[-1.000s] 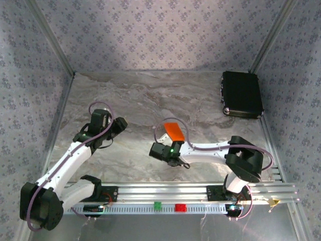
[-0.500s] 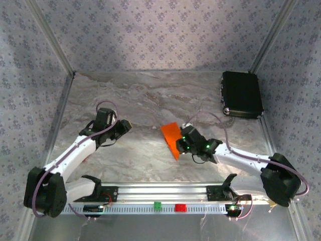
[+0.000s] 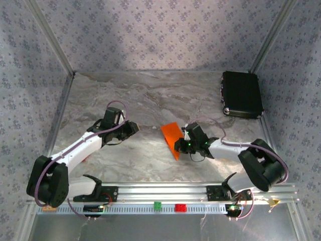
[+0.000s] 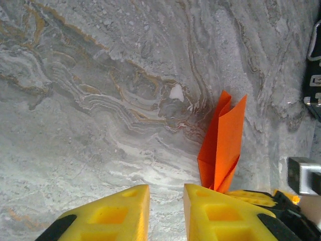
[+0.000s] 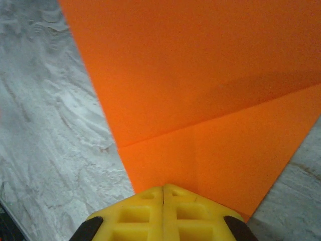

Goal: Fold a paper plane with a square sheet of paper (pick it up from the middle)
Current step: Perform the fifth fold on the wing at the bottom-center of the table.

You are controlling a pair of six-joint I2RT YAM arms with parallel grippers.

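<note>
The orange sheet of paper (image 3: 170, 136) is folded into a slim pointed shape with creases, near the middle of the marble table (image 3: 125, 95). My right gripper (image 3: 179, 146) is shut on its near lower edge; in the right wrist view the fingertips (image 5: 163, 187) meet on the paper (image 5: 200, 75). In the left wrist view the paper (image 4: 225, 135) stands tilted up off the table. My left gripper (image 3: 136, 125) sits to the paper's left, apart from it. Its jaws (image 4: 165, 187) stand narrowly open with only table between them.
A black box (image 3: 242, 94) lies at the back right, its latched edge also at the right of the left wrist view (image 4: 315, 75). A small green block (image 3: 157, 205) and a red block (image 3: 180, 206) sit on the front rail. Patterned walls enclose the table.
My right gripper swung round to the paper's right side and shut on its edge; the paper is tilted up. My left gripper moved right toward the paper and its jaws narrowed.
</note>
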